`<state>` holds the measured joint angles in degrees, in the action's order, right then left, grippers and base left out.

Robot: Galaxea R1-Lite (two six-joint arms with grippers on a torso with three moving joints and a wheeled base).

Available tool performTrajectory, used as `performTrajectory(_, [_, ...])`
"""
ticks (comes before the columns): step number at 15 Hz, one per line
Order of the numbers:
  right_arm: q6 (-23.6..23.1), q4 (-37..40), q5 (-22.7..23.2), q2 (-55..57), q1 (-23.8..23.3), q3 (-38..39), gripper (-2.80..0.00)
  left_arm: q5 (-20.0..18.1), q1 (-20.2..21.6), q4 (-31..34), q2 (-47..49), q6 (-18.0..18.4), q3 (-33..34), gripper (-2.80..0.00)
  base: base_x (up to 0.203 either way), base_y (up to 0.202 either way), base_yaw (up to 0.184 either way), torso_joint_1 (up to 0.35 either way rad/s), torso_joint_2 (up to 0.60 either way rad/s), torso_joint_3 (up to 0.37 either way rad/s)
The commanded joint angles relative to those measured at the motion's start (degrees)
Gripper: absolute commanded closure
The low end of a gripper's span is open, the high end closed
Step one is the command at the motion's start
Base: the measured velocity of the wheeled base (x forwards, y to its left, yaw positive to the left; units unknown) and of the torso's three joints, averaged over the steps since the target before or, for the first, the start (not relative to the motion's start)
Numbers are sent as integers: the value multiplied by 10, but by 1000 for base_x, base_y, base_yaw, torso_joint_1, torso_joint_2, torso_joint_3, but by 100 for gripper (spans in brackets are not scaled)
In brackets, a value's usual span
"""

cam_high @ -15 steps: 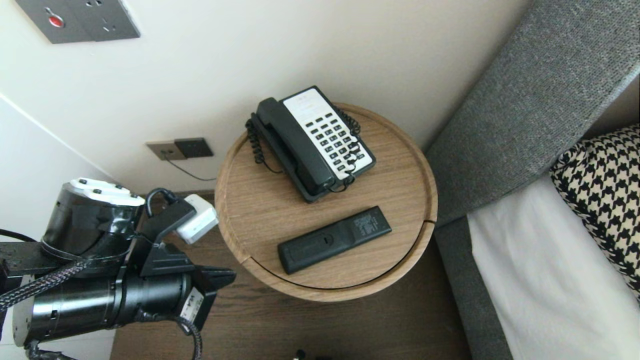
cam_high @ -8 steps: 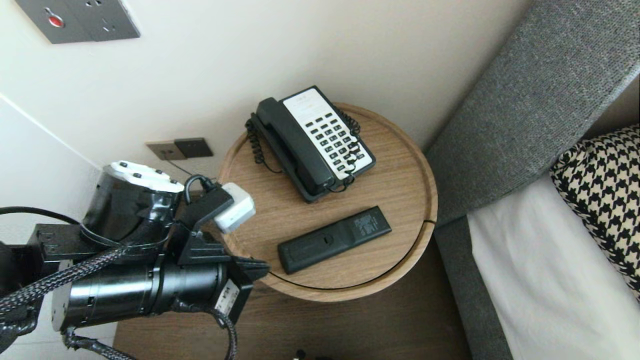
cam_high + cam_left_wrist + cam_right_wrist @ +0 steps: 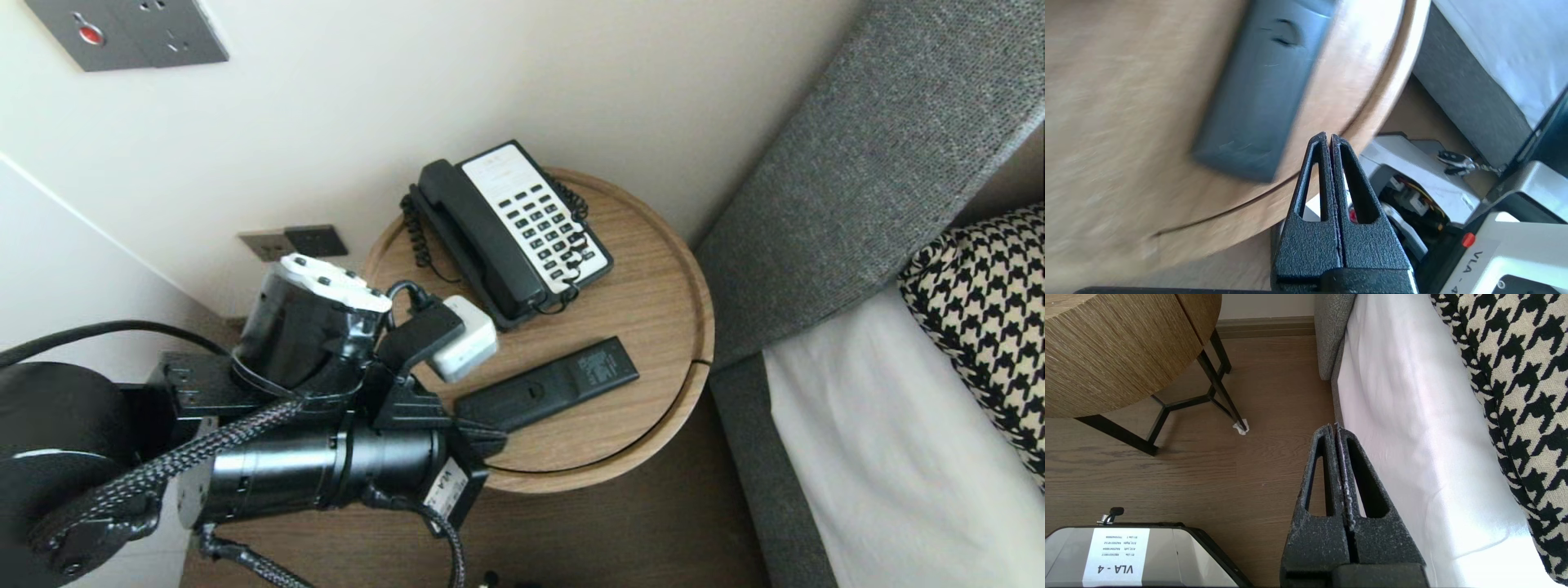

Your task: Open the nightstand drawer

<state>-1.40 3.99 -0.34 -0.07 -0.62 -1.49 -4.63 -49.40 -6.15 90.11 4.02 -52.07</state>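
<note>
At the upper left of the head view a grey switch panel (image 3: 122, 28) sits on the wall. The left arm fills the lower left. The left gripper (image 3: 500, 437) has both fingers pressed flat together and holds nothing. Its tip lies over the near left rim of the round wooden table (image 3: 702, 327), just beside the left end of the remote control (image 3: 547, 390). In the left wrist view the closed tips (image 3: 1329, 136) stand over the table's edge (image 3: 1384, 81), with a strip of bare wood between them and the remote control (image 3: 1261, 94). Behind the arm, two socket plates (image 3: 294, 242) are low on the wall.

In the centre, the table's raised lip makes its top a shallow tray holding two things. The telephone (image 3: 514, 229) is at the back with its handset on the cradle. The remote control lies flat and slantwise in the front half, apart from the phone.

To the right are the grey headboard (image 3: 865, 163), a white sheet (image 3: 882, 457) and a houndstooth pillow (image 3: 988, 302) at the right edge.

The right gripper (image 3: 1336, 426), seen only in its own wrist view, is closed and empty. It hangs well above the floor (image 3: 1208, 465) at the bed's edge.
</note>
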Motion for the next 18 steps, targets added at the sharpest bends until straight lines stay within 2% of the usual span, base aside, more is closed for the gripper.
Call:
performTrajectory(1, [-1,0,0,-2,0,0,0,0,-16,-2,31,0,-2,0,0,0,0,0,0,0])
performTrajectory(12, [-1,1,0,-2,0,0,0,3,-26,-47,73,-9,6,0,0,0,0,0,0,0])
performTrajectory(18, [0,0,0,-2,0,0,0,4,-27,-50,70,-10,17,0,0,0,0,0,0,0])
